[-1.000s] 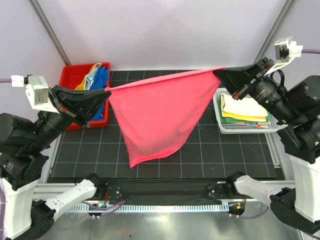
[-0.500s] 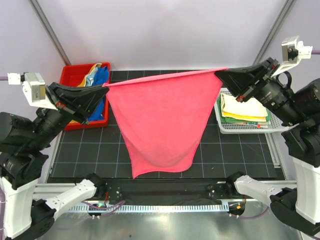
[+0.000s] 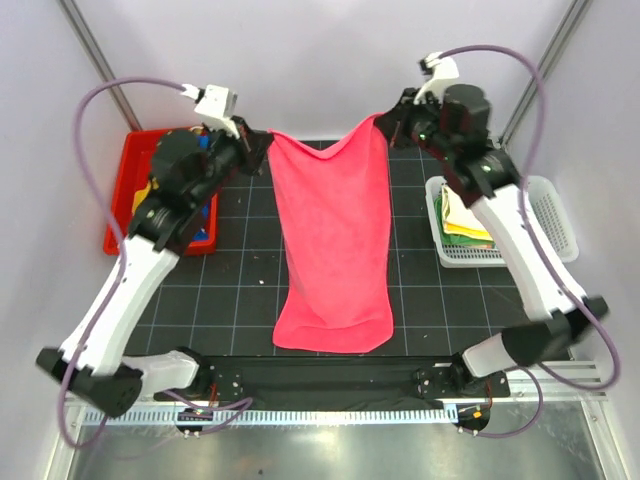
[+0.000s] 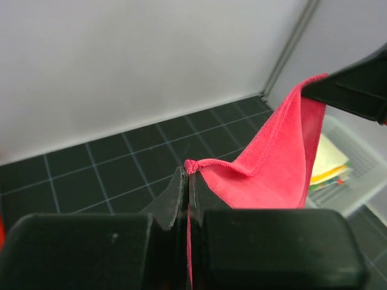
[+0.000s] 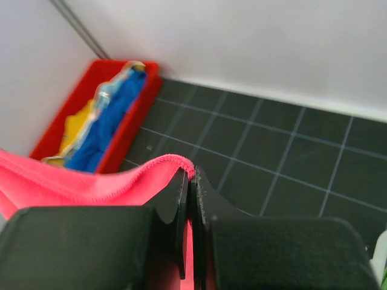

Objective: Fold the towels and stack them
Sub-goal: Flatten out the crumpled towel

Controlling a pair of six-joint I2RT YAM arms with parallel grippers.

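You have the pink-red towel (image 3: 333, 250) strung between both arms. The left end effector (image 3: 258, 148) is clamped on one top corner and the right end effector (image 3: 388, 122) on the other, both raised near the far edge of the table (image 3: 240, 290). The wrist views bear this out: each pair of fingers is pressed together with a hemmed corner pinched at the tips.

The top edge dips slightly between the two grips, so the cloth is not pulled taut. The towel drapes down toward you, and its lower edge appears to rest on the table at the near side. I judge you are holding it by the corners so that it can be laid out flat, ready for a fold.

The red bin (image 3: 125, 200) on the left holds loose blue and yellow towels (image 5: 103, 121). The white basket (image 3: 555, 215) on the right holds folded towels (image 3: 470, 220).
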